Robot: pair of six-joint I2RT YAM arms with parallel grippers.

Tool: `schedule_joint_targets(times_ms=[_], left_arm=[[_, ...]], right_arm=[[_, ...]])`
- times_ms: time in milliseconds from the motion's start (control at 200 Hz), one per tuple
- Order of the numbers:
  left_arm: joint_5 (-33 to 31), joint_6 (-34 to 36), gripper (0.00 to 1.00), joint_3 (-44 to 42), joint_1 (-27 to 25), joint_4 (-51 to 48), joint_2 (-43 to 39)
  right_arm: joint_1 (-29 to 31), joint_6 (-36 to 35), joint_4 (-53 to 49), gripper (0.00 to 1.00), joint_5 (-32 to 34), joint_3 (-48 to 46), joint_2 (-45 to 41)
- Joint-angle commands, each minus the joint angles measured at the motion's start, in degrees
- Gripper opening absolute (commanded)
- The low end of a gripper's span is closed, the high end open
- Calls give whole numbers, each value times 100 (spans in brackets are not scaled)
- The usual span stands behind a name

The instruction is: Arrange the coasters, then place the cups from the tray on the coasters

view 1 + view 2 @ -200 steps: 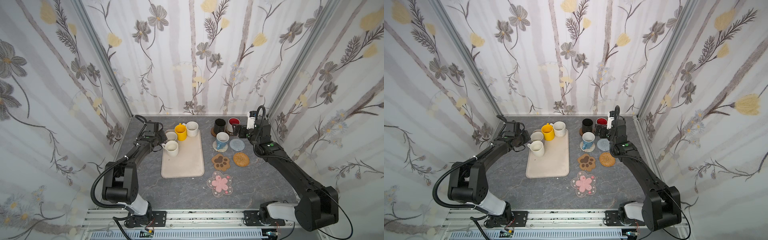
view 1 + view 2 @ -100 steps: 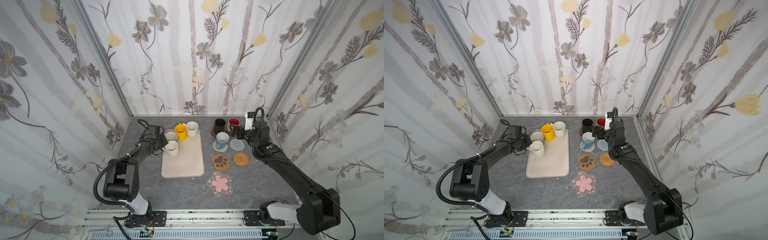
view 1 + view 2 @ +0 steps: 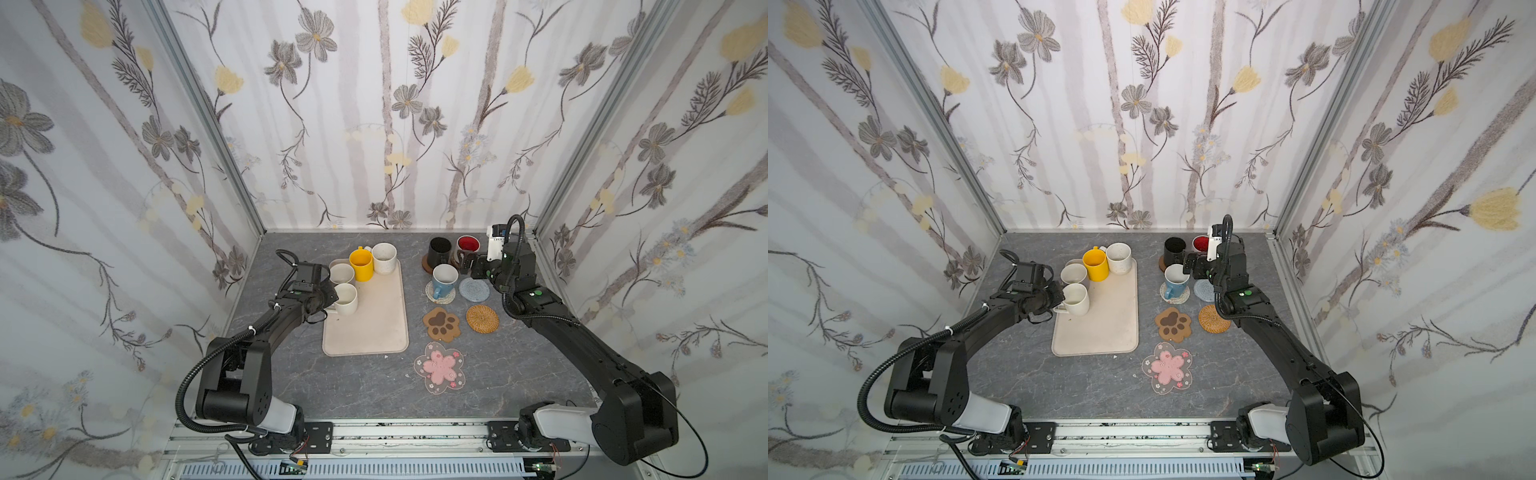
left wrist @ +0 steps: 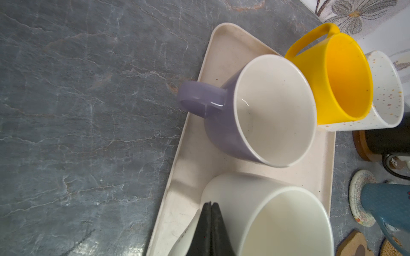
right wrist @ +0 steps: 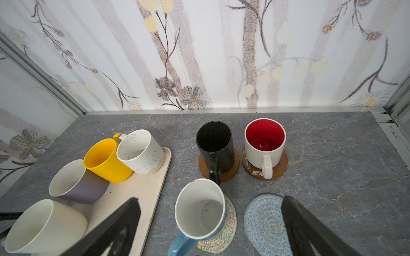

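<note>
The coasters look laid out on the right half of the desk (image 3: 332,386) in both top views, so the work is at the cup-moving step. Three cups are already placed. The black mug (image 3: 439,251) and the red-lined mug (image 3: 467,245) sit on wooden discs (image 5: 277,171) at the upper right, and the blue mug (image 3: 444,279) sits on the white patterned coaster (image 3: 451,296) just below them. Four cups crowd the upper end of the tray (image 3: 374,332): the yellow mug (image 3: 360,264), the speckled mug (image 3: 384,257), the lilac mug (image 3: 341,273) and the cream mug (image 3: 347,299).

The left jaws are pressed together at the cream mug's handle (image 4: 184,235) (whether they pinch it or only lie against it I cannot tell). The right jaws stand wide apart and hold nothing, above the blue mug and the grey coaster (image 3: 474,289).

The cream mug seems to be the cup in hand. The next move calls for a sure hold on its handle and a lift clear of the tray's low rim and the lilac mug just beside it. Then comes a carry to the right, to a free coaster. The paw coaster (image 3: 441,324), nearest the tray, looks handiest; the rattan coaster (image 3: 482,318) and flower coaster (image 3: 439,368) are also bare. A mug held by its handle will likely want to tip, so it should go down level and centred
</note>
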Motion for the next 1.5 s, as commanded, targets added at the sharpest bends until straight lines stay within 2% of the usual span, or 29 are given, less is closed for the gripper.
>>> schedule_joint_targets(times_ms=[0,265,530,654,744,854,1224,1494], left_arm=[[-61,-112,3,-135,-69,-3,-172],[-61,-204,4,-507,-206,-3,-576],[216,22,31,-509,-214,-285,-1080],[566,304,43,-401,-218,-524,-1147],[768,535,49,-319,-232,-759,-1103],[616,799,53,-267,-275,-1057,-1083],[321,1463,54,-228,-333,-1320,-1027],[99,1641,49,-50,-567,-1330,-623]], right_arm=[[17,19,214,100,-69,-2,43],[76,15,218,100,-88,-2,85],[94,-3,196,100,-95,14,96],[98,-27,204,100,-89,14,96],[111,-38,214,100,-87,0,87],[112,-56,235,100,-83,-11,87],[135,-82,314,100,-100,-37,130],[136,-98,345,100,-74,-55,143]])
